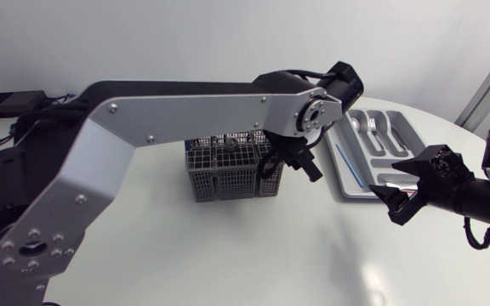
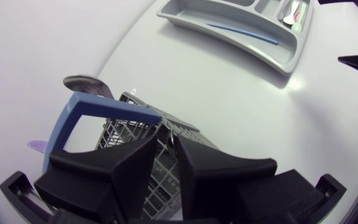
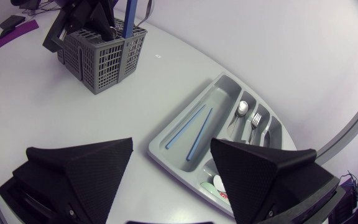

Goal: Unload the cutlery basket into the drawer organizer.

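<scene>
1. The grey mesh cutlery basket (image 1: 219,174) stands near the middle of the white table. The grey drawer organizer (image 3: 222,87) lies well apart from it, at about 3 o'clock in the head view.
2. My left arm reaches in across the table, and the left gripper (image 2: 168,144) sits right over the basket's rim on the side facing the organizer. I cannot tell whether it is clenched on anything or released.
3. My right gripper (image 3: 171,143) hovers beside the organizer's near end, at about 4 o'clock from the basket. Its jaws are spread wide and hold nothing.
4. Already sorted: two thin blue sticks (image 3: 185,126) lie in the long compartment, and a spoon (image 3: 243,107) and a fork (image 3: 257,121) lie in the shorter ones. The nearest compartment holds small pieces I cannot identify.
5. Still to unload: at least one steel spoon (image 2: 86,84) sticks up out of the basket.
6. I judge the task partly done, with the next pick from the basket in hand.
</scene>
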